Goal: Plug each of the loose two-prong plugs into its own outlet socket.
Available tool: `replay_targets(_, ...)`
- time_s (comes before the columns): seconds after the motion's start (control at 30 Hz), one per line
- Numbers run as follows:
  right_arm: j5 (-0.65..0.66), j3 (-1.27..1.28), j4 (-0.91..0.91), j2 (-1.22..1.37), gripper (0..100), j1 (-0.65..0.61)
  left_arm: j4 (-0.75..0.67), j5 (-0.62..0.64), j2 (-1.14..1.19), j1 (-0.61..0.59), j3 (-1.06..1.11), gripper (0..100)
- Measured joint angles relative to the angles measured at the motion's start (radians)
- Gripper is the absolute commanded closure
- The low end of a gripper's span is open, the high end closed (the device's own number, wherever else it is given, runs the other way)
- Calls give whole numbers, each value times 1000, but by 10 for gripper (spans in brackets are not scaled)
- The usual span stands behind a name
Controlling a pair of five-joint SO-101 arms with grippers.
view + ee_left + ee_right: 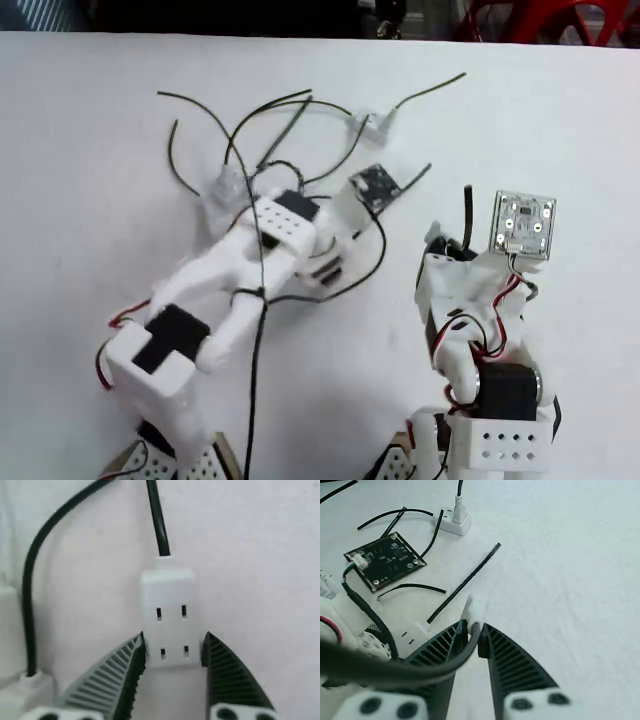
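A white outlet block (170, 610) with two pairs of slots and a black cord lies on the white table. My left gripper (174, 652) is shut on its near end, one finger on each side. My right gripper (474, 627) is shut on a white two-prong plug (474, 607), whose black cord bends back between the fingers. That plug hangs well to the right of the held outlet block (412, 637). From above, the left arm (250, 255) stretches toward the table's middle and the right arm (470, 320) stands beside it, with the plug's cord (467, 212) sticking up.
Farther back lies a second white outlet (452, 522) with a plug (459, 512) seated in it, also visible from above (370, 125). Another white piece (228, 185) and several loose black cords (270, 130) are spread behind the left arm. A straight cord (465, 582) crosses the table.
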Motion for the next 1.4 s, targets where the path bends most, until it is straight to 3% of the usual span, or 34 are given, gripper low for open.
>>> replay_targets(0.17,2,0,5,0,982,0,2,-91,-6,-75,2,733)
replay_targets(0.43,175,0,63,0,982,0,144,-95,-276,-104,2,737)
replay_targets(0.7,238,-5,117,9,982,-143,244,37,-612,-290,121,776)
replay_targets(0.97,242,-255,245,356,982,-198,49,44,-1043,-502,580,718)
replay_targets(1.13,353,-394,262,571,982,-198,-46,48,-1281,-592,825,717)
replay_targets(1.4,532,-414,241,677,982,-301,-153,48,-1352,-643,1011,717)
